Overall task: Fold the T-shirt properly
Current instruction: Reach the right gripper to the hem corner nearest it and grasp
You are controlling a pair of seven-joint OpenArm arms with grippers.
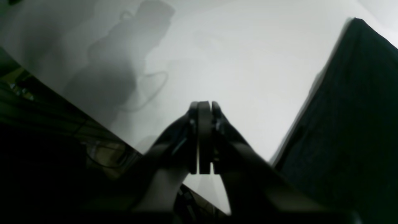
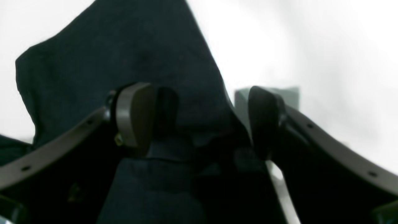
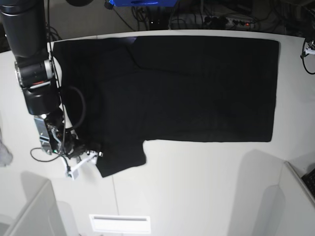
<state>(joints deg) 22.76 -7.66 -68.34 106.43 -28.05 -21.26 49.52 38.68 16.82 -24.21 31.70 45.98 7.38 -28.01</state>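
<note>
A large black short-sleeved cloth T-shirt [image 3: 187, 88] lies spread plain side up across the far half of the white desk [image 3: 197, 187], its body flat and rectangular, 1 sleeve [image 3: 120, 157] jutting toward the near edge at the base view's left. The right gripper [image 2: 199, 121] stands over that sleeve with its jaws spread wide; in its wrist view the dark cloth sits between and below the 2 pads [image 2: 136, 112], not pinched. The left gripper [image 1: 203, 137] hangs over bare desk just beside the shirt's edge, jaws pressed together and holding nothing; its arm is mostly out of the base view. The step in hand appears to be the sleeve fold. The next move likely calls for the right gripper to settle on the sleeve hem, pinch it, and carry it inward over the body.
</note>
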